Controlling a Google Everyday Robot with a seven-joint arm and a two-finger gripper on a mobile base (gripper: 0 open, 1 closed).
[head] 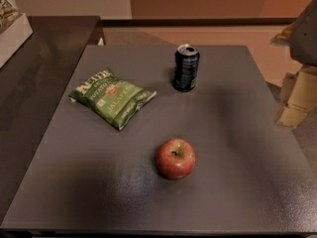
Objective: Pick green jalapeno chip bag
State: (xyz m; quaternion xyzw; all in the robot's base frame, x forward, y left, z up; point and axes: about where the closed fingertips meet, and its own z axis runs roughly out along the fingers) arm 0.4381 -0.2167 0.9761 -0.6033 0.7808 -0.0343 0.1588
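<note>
None of the picking looks done so far: the green jalapeno chip bag (113, 97) lies flat on the grey table (237, 182), in the upper left part of its top, slanted so that its lettered end points toward the upper left of the frame and its other end toward the centre. Nothing touches it and nothing is above it. The gripper (296, 100) shows as a pale, partly cropped shape at the right edge of the frame, out past the table's right side and well apart from the bag; it is fully open, and it carries nothing that can be seen. Two other things share the table: a dark blue can (186, 67) standing upright near the top centre, just to the right of the bag but not touching it, and a red apple (176, 158) lower down, a little below the centre. As I judge it, the whole task is left: the reach across the table to the bag, the descent onto it, the closing on its crinkly body and the lift. The can stands nearest the likely path from the right, so it is the thing most at risk of a knock
</note>
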